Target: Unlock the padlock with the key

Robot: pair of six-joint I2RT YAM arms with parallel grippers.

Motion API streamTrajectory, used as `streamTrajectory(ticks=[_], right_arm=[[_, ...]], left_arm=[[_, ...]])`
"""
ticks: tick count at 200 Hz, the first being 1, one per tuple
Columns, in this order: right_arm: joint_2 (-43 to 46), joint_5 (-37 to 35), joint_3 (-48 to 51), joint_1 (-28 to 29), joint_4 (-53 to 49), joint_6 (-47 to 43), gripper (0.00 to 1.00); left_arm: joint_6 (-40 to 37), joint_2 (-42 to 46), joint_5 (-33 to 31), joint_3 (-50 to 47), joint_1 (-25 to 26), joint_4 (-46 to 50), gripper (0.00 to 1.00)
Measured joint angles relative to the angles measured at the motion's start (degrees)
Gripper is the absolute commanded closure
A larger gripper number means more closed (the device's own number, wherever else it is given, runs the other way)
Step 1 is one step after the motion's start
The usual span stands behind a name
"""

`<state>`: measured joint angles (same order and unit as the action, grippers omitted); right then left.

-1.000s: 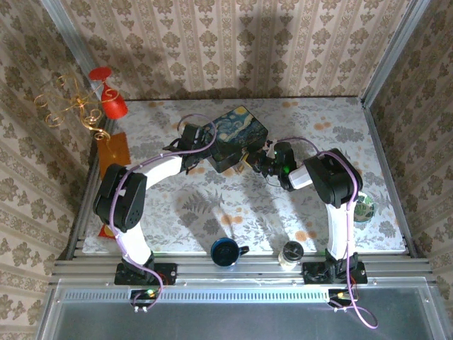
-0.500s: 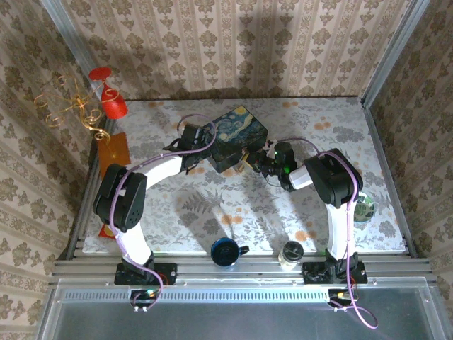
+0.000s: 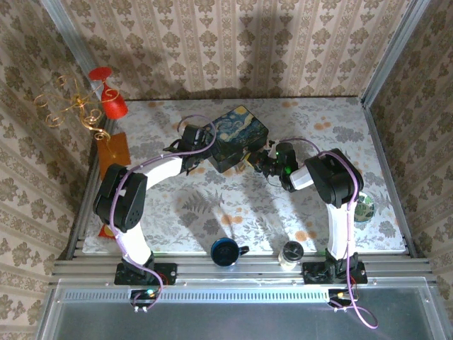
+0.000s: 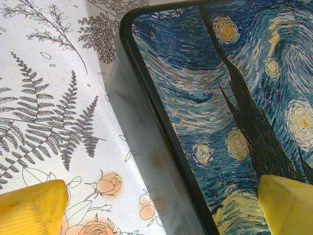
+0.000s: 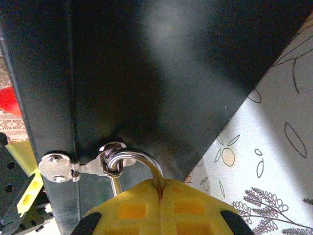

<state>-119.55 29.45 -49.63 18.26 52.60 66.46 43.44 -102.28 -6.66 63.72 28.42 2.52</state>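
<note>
The painted tin (image 3: 237, 136) lies at the back middle of the table. My left gripper (image 3: 205, 139) is open at the tin's left end; in the left wrist view its yellow fingertips (image 4: 32, 208) straddle the tin's edge (image 4: 161, 147), one over the cloth and one over the lid. My right gripper (image 5: 159, 188) is shut against the tin's front side. The padlock's silvery shackle (image 5: 134, 157) runs from the seam between its fingers through the tin's metal clasp (image 5: 58, 166). The padlock's body is hidden behind the fingers. The key is hidden.
A blue mug (image 3: 225, 251) and a small jar (image 3: 291, 253) stand at the near edge. A red glass (image 3: 110, 92) and a gold wire stand (image 3: 71, 106) are at the back left, an orange card (image 3: 113, 150) below them, and a green round thing (image 3: 364, 207) at the right.
My right gripper has edged slightly to the right. The left arm and the tin have not moved.
</note>
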Motion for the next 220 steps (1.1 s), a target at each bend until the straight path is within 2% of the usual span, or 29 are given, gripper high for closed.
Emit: streamTrajectory(ticks=[116, 220], right_arm=[[1.7, -2.5, 0.6, 0.0, -1.6, 3.0, 1.00], [2.5, -9.6, 1.7, -0.2, 0.1, 6.9, 1.00]], left_arm=[[0.5, 0.0, 1.7, -1.0, -0.3, -1.9, 0.00], [1.6, -0.2, 3.6, -1.5, -0.6, -3.0, 0.00]])
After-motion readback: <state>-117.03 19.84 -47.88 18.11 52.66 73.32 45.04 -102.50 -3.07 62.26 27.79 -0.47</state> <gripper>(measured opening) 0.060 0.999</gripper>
